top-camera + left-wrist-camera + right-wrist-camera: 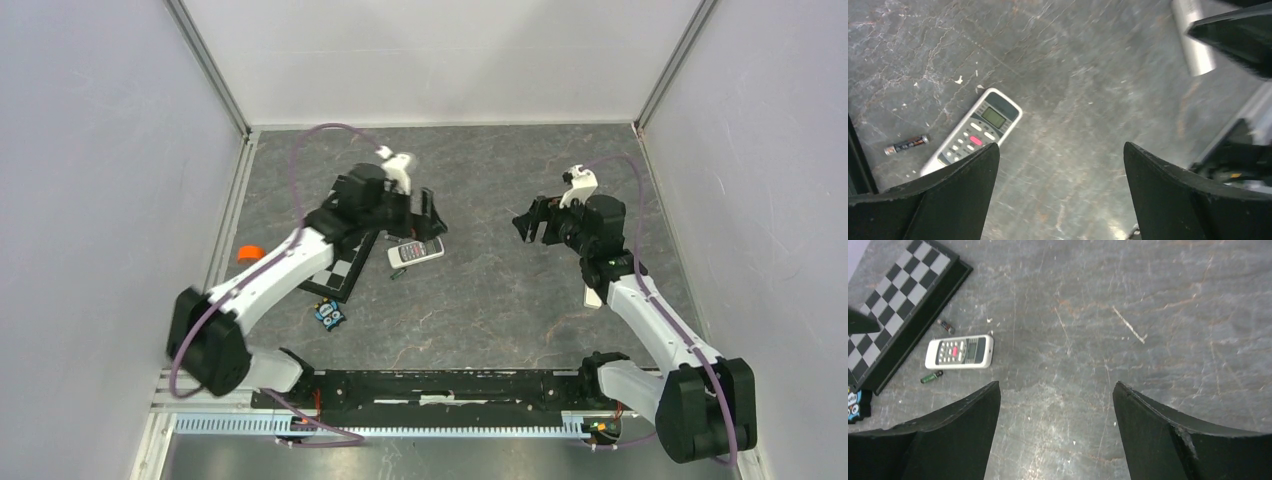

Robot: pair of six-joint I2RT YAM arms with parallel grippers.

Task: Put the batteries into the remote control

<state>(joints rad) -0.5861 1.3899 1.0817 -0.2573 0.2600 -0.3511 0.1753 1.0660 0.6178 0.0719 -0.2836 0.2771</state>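
Both arms are poised above the table right now. The left gripper (1060, 145) hangs over the dark marbled table (1088, 75) with its jaws spread about as wide as they go and nothing between them. The right gripper (1056, 383) is wide open too, and empty, over bare stone well to the right of the action.

The remote control (959, 352) lies flat and face up, with its display and a red button showing. It sits just beside the edge of the chessboard (898, 300), not touching it.

The batteries are both loose on the table. One battery (946, 326) lies in the gap between the remote and the board. The other battery (931, 376) lies on the remote's opposite side, near its button end. Neither touches the remote. From the left wrist view only one of them shows, just off that same end.

A small blue toy (855, 405) lies by the board's corner. An orange object (249, 253) sits over by the left wall.
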